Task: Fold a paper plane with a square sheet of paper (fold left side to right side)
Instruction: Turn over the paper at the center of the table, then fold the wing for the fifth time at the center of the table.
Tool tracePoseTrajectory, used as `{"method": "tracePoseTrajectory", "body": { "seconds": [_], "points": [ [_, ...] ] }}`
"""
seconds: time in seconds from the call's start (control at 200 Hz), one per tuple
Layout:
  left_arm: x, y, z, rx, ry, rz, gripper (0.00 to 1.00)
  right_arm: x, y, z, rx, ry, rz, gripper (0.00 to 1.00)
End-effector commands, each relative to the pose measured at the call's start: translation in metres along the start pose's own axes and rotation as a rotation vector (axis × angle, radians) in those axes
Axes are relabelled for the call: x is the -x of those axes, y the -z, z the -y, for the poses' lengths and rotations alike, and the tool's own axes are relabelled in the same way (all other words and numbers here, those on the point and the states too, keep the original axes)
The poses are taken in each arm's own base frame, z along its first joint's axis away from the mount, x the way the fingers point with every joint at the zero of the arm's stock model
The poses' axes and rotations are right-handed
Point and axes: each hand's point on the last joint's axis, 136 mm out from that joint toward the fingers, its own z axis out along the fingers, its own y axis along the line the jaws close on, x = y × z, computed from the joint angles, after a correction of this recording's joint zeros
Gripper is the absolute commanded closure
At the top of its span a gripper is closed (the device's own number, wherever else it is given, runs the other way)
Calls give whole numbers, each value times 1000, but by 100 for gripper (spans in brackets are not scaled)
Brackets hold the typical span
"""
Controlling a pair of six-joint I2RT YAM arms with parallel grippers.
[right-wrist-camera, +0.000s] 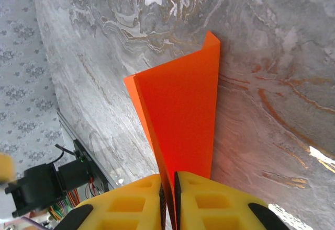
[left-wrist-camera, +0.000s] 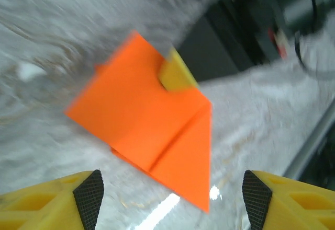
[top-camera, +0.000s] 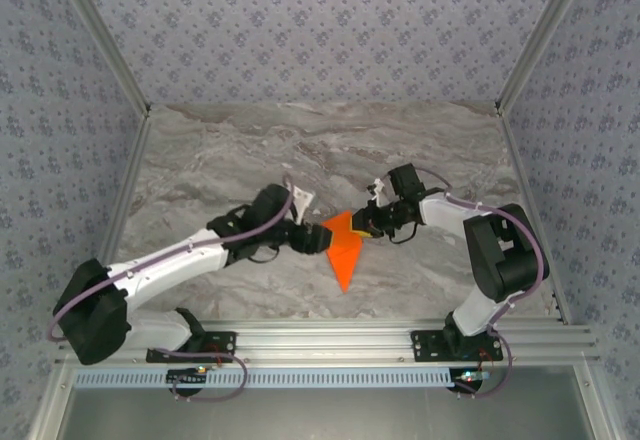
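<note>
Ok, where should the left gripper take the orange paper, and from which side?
Probably the layered edge of the orange paper facing the left gripper, away from the thin pointed tip. Come down at a slant from the left: its jaws stand open toward that edge, and the right gripper pinches the opposite side.
</note>
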Motion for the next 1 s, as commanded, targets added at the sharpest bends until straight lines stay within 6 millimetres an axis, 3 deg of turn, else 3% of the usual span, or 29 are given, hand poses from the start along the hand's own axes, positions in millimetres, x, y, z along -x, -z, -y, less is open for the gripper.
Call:
{"method": "tracePoseTrajectory", "body": {
  "seconds": [0.0, 0.13, 0.35, 0.735, 0.999],
  "points": [
    [-28, -12, -1, 145, -50, -102, 27, -4, -2, 5, -61, -70, -25, 86],
    [-39, -35, 22, 177, -65, -164, 27, -3, -3, 9, -77, -103, -16, 87],
    [-43, -63, 37, 242, -71, -224, 25, -3, -6, 7, -74, -138, -2, 87],
    [-61, -83, 22, 364, -84, -282, 24, -11, -16, 6, -62, -171, -3, 90],
    [-68, -91, 16, 401, -88, -318, 38, -14, -19, 7, -81, -168, -11, 90]
  ]
}}
